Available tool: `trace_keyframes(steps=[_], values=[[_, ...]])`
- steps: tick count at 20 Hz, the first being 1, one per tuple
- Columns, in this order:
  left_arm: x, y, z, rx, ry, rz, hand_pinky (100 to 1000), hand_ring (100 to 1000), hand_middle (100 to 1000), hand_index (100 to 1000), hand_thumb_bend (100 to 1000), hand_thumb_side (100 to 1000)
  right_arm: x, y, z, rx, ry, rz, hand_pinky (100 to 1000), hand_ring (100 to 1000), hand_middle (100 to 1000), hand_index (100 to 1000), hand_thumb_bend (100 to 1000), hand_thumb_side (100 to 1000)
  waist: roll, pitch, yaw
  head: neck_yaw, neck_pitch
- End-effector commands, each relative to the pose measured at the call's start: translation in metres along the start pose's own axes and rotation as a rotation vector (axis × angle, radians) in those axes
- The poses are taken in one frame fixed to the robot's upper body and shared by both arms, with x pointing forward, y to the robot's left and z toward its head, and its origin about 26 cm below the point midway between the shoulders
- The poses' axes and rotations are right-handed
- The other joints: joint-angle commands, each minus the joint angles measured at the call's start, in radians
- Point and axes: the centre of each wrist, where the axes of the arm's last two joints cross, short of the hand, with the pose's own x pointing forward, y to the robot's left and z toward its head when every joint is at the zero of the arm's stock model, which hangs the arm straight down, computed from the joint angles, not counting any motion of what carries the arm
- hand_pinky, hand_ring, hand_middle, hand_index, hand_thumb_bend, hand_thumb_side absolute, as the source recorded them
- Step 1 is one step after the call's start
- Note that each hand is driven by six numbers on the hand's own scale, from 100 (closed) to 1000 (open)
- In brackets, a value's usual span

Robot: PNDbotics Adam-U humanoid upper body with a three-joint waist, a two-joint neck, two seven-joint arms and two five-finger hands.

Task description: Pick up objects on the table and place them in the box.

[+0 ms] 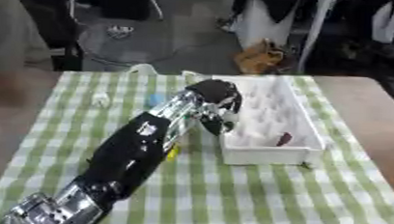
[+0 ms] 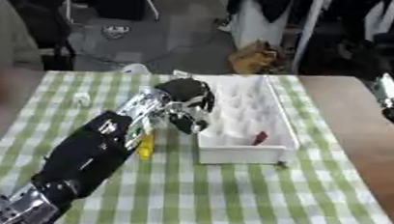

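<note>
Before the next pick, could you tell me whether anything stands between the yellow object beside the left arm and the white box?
The left hand hangs between the yellow object and the white box, beside the box's near-left wall. Otherwise only checked cloth lies between them.

A green-and-white checked cloth [image 1: 255, 194] covers a brown table [image 1: 378, 114]. The box [image 1: 270, 154] is white, with 1 dark red object [image 1: 283, 139] inside. A yellow item [image 2: 145, 147] lies left of it. The left hand [image 1: 217, 108] is black and silver.
</note>
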Motion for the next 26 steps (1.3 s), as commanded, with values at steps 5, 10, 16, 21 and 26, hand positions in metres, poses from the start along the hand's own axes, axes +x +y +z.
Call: trace_keyframes(steps=[5,10,16,21,26], values=[[0.006,0.002,-0.003,0.07,-0.039,-0.029,688,671,468,645,541,366,0.006,-0.006,-0.005,-0.001,-0.03,0.009,741,778,781,947,272,554,-0.019,-0.004,0.0,0.001,-0.014],[0.004,0.002,-0.003,0.055,-0.032,-0.099,765,798,756,845,942,592,0.006,-0.005,-0.005,-0.001,-0.03,0.009,741,778,781,947,272,554,-0.019,-0.004,0.0,0.001,-0.016],[0.0,0.002,-0.001,0.063,-0.004,-0.139,769,811,779,855,970,579,0.005,-0.005,-0.005,-0.001,-0.028,0.008,741,778,781,947,272,554,-0.019,-0.004,0.003,-0.001,-0.015],[-0.017,0.015,0.011,0.138,0.025,-0.118,760,801,759,844,962,561,0.004,-0.006,-0.004,-0.002,-0.023,0.012,741,777,781,947,271,554,-0.019,-0.005,0.014,-0.008,-0.015],[-0.054,0.035,0.044,0.305,0.129,-0.042,721,758,679,793,901,536,0.003,-0.007,-0.002,-0.009,-0.015,0.016,741,777,781,947,270,554,-0.02,-0.006,0.035,-0.016,-0.016]])
